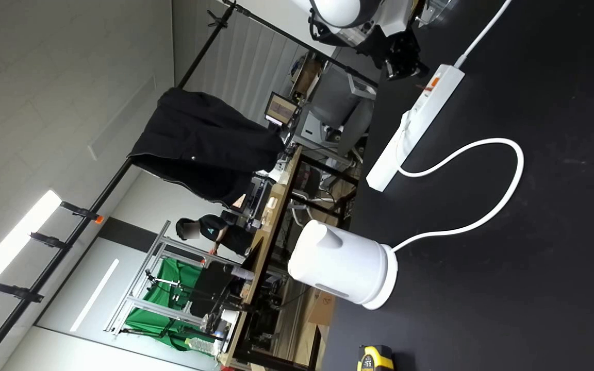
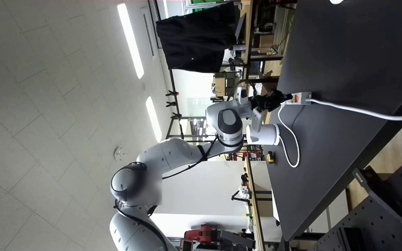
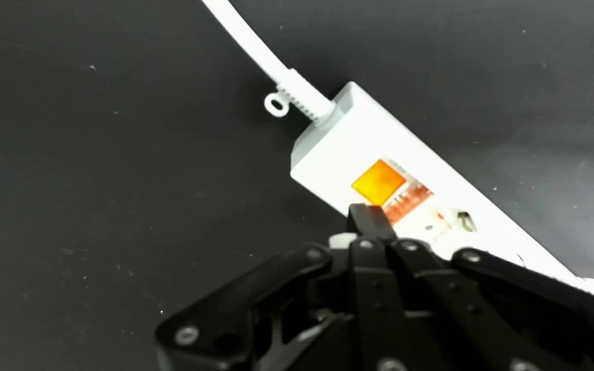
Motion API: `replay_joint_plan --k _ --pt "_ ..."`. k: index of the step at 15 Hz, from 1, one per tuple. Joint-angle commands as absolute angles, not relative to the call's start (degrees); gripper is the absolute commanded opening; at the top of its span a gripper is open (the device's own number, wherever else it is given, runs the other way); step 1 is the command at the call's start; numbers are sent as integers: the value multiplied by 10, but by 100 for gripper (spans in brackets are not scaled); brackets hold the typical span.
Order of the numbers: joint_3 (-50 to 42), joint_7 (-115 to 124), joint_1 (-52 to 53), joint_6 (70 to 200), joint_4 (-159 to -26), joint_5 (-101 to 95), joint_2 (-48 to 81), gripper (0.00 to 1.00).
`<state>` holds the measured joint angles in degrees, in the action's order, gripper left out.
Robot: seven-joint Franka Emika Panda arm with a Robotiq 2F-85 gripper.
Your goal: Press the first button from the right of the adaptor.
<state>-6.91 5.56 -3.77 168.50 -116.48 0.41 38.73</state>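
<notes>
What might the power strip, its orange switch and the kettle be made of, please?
The power strip: probably moulded plastic, smooth white with crisp edges. Its orange switch: likely translucent plastic, as the colour looks lit from within. The kettle: perhaps low-sheen plastic, given its soft shading, though painted metal is possible.

We've got the adaptor (image 3: 446, 188) in v. smooth plastic, semi-gloss, w/ a switch (image 3: 379, 182) in glossy, translucent plastic. Its cord (image 3: 250, 46) looks like smooth plastic, ribbed at the sleeve (image 3: 304, 95). Kettle (image 1: 341, 263): smooth plastic too, satin surf. We see a matt tabletop (image 3: 96, 206), speckled & faintly scuffed. On the gripper (image 3: 379, 232) we note mostly matt parts w/ shiny metal screws (image 3: 187, 335); the arm (image 2: 178, 153) has a smooth plastic-like shell, slight sheen. Also, we spot a jacket (image 1: 204, 139) in matt cloth, a creased fabric drape (image 1: 188, 273), a frame (image 1: 163, 310) in bare metal, alu. look, a cardboard box (image 1: 323, 308) & a wood-look bench top (image 2: 255, 209).
</notes>
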Motion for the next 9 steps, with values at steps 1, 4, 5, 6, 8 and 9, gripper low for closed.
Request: replay_joint_plan --k 1,4,5,6,8,9 --pt "-62 49 -44 1692 -1145 11 404 0" --pt "-61 50 -44 1699 -1140 12 414 0" --pt "-60 50 -44 1699 -1138 14 417 0" --pt "-58 50 -45 1701 -1135 16 420 0" --pt "-57 51 -45 1702 -1130 20 427 0" --pt "-57 51 -44 1702 -1127 21 430 0"
